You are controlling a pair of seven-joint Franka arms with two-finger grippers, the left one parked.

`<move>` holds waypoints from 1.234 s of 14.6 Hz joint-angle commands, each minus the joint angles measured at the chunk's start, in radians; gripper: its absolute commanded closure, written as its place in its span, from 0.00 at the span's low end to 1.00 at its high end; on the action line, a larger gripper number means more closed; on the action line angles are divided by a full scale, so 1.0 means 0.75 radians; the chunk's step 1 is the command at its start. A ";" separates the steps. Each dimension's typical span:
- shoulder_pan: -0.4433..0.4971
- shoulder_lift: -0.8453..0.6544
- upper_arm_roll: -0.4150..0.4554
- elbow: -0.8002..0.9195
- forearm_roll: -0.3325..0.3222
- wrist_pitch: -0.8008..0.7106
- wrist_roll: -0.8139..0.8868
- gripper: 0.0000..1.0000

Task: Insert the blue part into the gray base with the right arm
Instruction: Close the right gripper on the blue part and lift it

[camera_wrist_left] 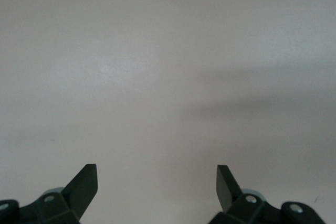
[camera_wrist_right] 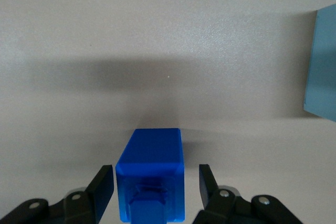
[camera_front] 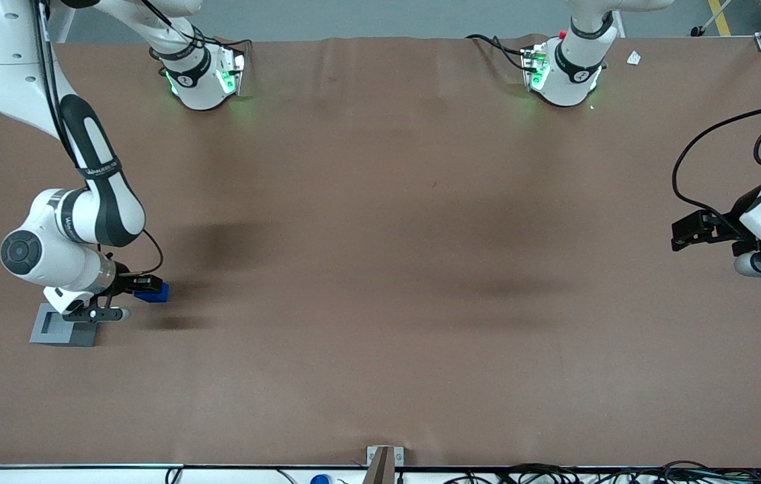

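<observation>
The blue part (camera_front: pixel 153 292) lies on the brown table, its stub turned toward the gripper. My right gripper (camera_front: pixel 145 285) is down at it, open, with a finger on each side and a small gap at both. The right wrist view shows the blue part (camera_wrist_right: pixel 151 174) between the gripper (camera_wrist_right: pixel 155 176) fingers (camera_wrist_right: pixel 103 187), untouched. The gray base (camera_front: pixel 63 325) sits close beside it, slightly nearer the front camera, recess up, partly under the wrist. Its edge shows in the right wrist view (camera_wrist_right: pixel 321 64).
Two arm bases (camera_front: pixel 202 77) (camera_front: pixel 565 70) stand at the table's edge farthest from the front camera. A small bracket (camera_front: pixel 384 461) and cables lie along the nearest edge. A brown mat (camera_front: pixel 380 269) covers the table.
</observation>
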State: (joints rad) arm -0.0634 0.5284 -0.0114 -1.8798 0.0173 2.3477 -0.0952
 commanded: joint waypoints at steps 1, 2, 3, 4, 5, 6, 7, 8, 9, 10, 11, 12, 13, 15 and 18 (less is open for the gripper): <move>-0.010 -0.011 0.007 -0.018 0.010 0.013 -0.012 0.34; -0.012 -0.011 0.007 -0.018 0.010 0.011 -0.012 0.35; -0.012 -0.011 0.007 -0.018 0.010 0.011 -0.012 0.39; -0.012 -0.011 0.007 -0.020 0.010 0.011 -0.012 0.44; -0.014 -0.011 0.007 -0.020 0.010 0.011 -0.012 0.49; -0.014 -0.011 0.007 -0.020 0.010 0.011 -0.012 0.55; -0.014 -0.011 0.007 -0.018 0.010 0.009 -0.012 0.59; -0.014 -0.011 0.007 -0.020 0.010 0.009 -0.012 0.63; -0.014 -0.011 0.007 -0.022 0.010 0.011 -0.012 0.67; -0.014 -0.011 0.007 -0.020 0.012 0.007 -0.004 0.75; -0.014 -0.011 0.007 -0.018 0.012 0.005 0.000 0.80; -0.026 -0.011 0.009 -0.016 0.016 0.001 0.002 0.85; -0.038 -0.015 0.011 -0.013 0.024 -0.009 0.002 0.89; -0.050 -0.027 0.011 -0.007 0.046 -0.038 -0.004 0.94; -0.081 -0.052 0.011 0.013 0.051 -0.058 -0.014 0.96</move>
State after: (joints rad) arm -0.1009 0.5257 -0.0130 -1.8685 0.0342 2.3308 -0.0919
